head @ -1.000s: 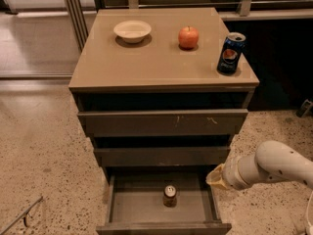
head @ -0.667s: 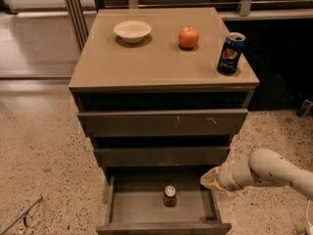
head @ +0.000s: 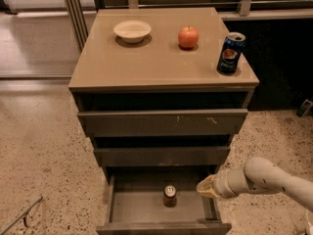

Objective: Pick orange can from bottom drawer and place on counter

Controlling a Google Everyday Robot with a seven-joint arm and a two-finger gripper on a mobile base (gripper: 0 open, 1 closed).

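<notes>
The speckled floor [head: 44, 146] lies open to the left of the cabinet, and the counter [head: 156, 67] has bare room across its front left and middle. Below it the two upper drawers [head: 161, 123] sit nearly shut, while the bottom drawer [head: 142, 209] is pulled well out, open from above. The arm [head: 264, 177] reaches in from the right, and its gripper [head: 205, 187] is at the drawer's right wall, lower and a little further left than a second ago. I cannot tell how far open it is. The orange can [head: 169, 195] has not moved: upright mid-drawer, apart from the gripper. At the counter's back stand an apple [head: 188, 36] and a bowl [head: 132, 31], and at its front right a Pepsi can.
</notes>
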